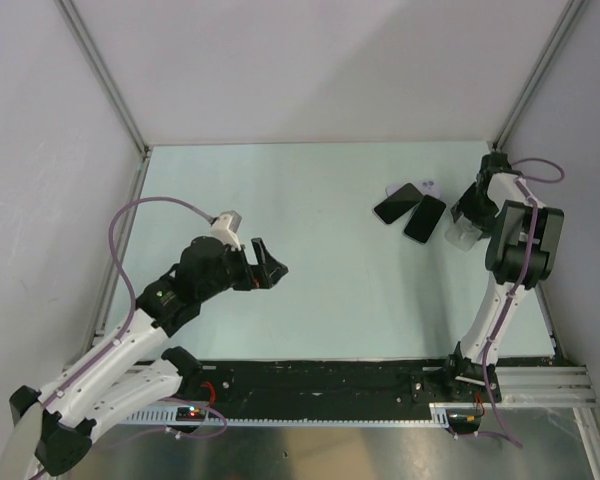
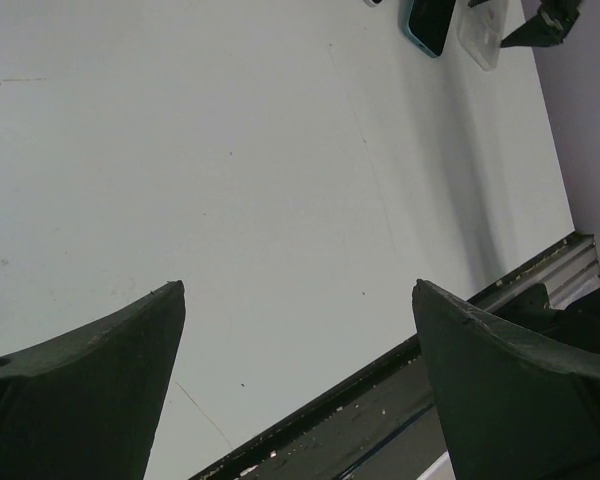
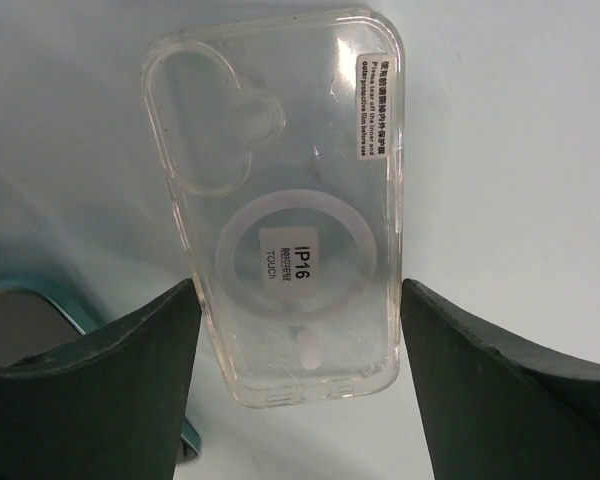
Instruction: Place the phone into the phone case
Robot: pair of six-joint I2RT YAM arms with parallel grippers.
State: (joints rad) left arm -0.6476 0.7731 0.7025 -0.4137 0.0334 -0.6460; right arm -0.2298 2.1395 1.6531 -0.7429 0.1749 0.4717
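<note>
Right wrist view. Item: clear phone case (image 3: pixel 290 200), held between your right jaws. Your right jaws stand wide astride its lower end, gripping its sides. Item: teal-edged phone (image 1: pixel 425 218), uncased, just beside the case. Left jaws: wide, holding nothing, parked well apart, likely in reserve

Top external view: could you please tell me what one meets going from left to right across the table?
left hand → first dark phone → second dark phone → clear phone case
</note>
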